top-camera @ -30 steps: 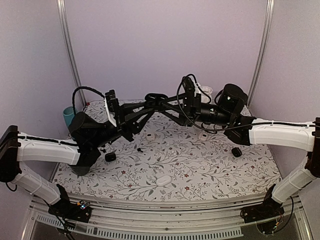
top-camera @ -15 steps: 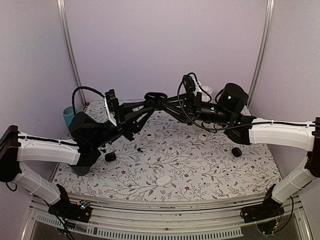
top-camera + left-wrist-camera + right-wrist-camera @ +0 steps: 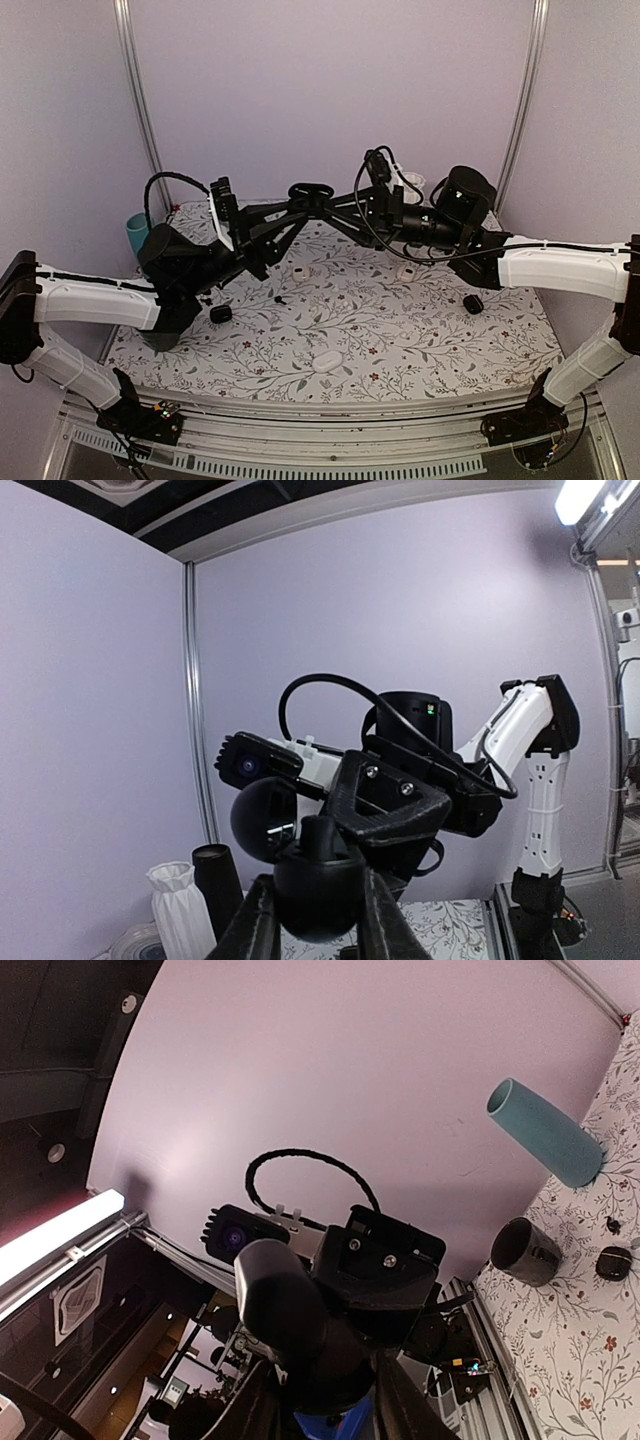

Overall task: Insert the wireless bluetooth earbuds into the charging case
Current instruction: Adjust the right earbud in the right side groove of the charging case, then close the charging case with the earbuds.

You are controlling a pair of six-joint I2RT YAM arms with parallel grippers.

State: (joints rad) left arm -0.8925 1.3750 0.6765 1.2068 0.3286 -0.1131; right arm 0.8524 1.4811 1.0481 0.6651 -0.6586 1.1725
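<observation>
Right gripper [image 3: 331, 198] held its height — it and left gripper [image 3: 298, 203] both clamp charging case [image 3: 312, 190] (midair); ease it open gently.

Tablecloth [image 3: 400, 340] is white with dark floral print; cup [image 3: 136, 236] is teal.

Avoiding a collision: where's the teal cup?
Top view: the teal cup sits at the table's far-left corner, just behind the left arm's wrist.
</observation>
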